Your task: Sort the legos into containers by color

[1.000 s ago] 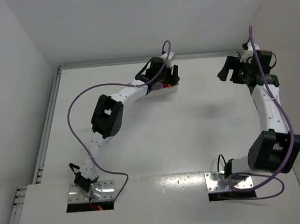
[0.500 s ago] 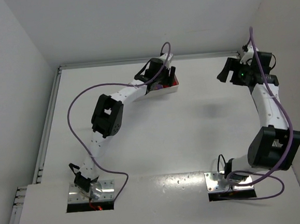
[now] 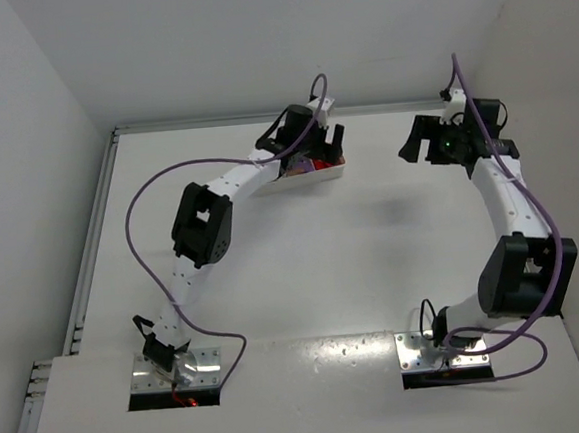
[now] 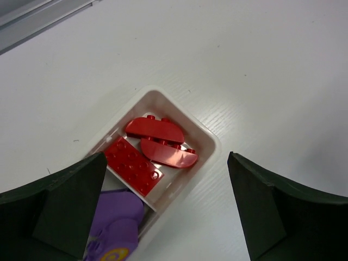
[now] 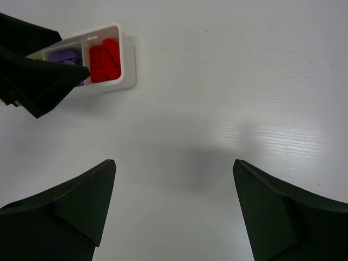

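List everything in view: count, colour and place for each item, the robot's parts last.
red legos: three, red, end compartment of the tray
purple legos: count unclear, purple, compartment next to the red one
tray: one, white, far side of the table
table: one, white, under everything
cables: two, purple, one along each arm
left gripper: one, black, open above the tray
right gripper: one, black, open over the table, right of the tray

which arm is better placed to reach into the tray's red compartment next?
Left. The left gripper hangs open right over the shallow white plastic tray, the small red plastic bricks centred in its wrist view. The right gripper, also open, sits over the white table, off to the tray's side.
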`<state>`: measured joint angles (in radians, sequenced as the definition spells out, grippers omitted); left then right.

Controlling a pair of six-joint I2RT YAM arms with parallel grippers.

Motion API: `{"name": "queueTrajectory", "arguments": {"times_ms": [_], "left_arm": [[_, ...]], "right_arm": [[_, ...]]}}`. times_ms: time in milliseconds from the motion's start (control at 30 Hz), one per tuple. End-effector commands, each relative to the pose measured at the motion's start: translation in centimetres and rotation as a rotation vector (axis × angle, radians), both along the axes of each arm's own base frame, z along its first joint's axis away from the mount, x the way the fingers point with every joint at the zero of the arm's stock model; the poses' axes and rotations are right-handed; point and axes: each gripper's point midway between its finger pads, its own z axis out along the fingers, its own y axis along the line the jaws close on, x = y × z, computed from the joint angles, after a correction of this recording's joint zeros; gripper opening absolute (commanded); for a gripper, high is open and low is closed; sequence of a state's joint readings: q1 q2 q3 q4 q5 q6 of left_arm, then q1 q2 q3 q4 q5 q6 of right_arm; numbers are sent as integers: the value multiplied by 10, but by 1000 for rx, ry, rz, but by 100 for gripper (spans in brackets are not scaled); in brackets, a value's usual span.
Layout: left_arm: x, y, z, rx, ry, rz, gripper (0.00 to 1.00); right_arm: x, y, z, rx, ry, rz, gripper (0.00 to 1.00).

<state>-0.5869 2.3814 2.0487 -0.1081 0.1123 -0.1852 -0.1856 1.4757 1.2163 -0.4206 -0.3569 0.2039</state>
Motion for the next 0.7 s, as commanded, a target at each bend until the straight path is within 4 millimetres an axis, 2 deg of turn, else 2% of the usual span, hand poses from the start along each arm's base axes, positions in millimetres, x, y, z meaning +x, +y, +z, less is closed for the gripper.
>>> {"name": "queueTrajectory", "arguments": {"times_ms": [0, 100, 133, 167, 200, 233, 333, 367, 400, 433, 467, 500, 533, 567, 600, 633, 667], "left_arm": [[-13, 13, 117, -114, -105, 2, 100], [-22, 46, 149, -117, -99, 42, 100], [-29, 54, 148, -99, -62, 41, 100], [-31, 71, 158, -74, -78, 48, 100], [-34, 78, 164, -65, -77, 42, 100], [-41, 90, 153, -35, -31, 43, 100], [-46, 144, 146, -21, 19, 112, 100], [-45, 175, 120, -6, 80, 173, 100], [-47, 192, 115, -1, 95, 203, 100], [-51, 210, 119, -10, 99, 238, 100], [-53, 240, 99, 4, 144, 294, 100], [-55, 256, 91, 13, 161, 329, 100], [-60, 269, 94, 10, 158, 353, 100], [-67, 292, 73, 41, 196, 400, 100], [-72, 304, 67, 65, 202, 427, 100], [-78, 318, 65, 90, 198, 466, 100], [-88, 334, 46, 122, 234, 494, 100]], "right_arm": [[16, 16, 27, -54, -100, 94, 89], [18, 25, 19, -74, -90, 134, 89], [18, 29, 19, -81, -92, 150, 90], [17, 30, 12, -78, -73, 165, 90], [20, 34, 9, -76, -64, 175, 90], [21, 36, 8, -68, -58, 183, 90], [26, 41, -5, -72, -35, 221, 92], [29, 41, -7, -72, -32, 221, 93], [29, 43, -11, -60, -22, 231, 93], [32, 44, -19, -52, -12, 239, 94], [35, 44, -23, -51, -9, 239, 94], [37, 44, -25, -52, -10, 239, 94], [42, 43, -25, -55, -26, 238, 94], [45, 43, -27, -56, -30, 238, 94], [46, 43, -36, -46, -13, 233, 95], [48, 41, -35, -58, -21, 222, 95], [49, 39, -44, -62, -11, 215, 95]]}}
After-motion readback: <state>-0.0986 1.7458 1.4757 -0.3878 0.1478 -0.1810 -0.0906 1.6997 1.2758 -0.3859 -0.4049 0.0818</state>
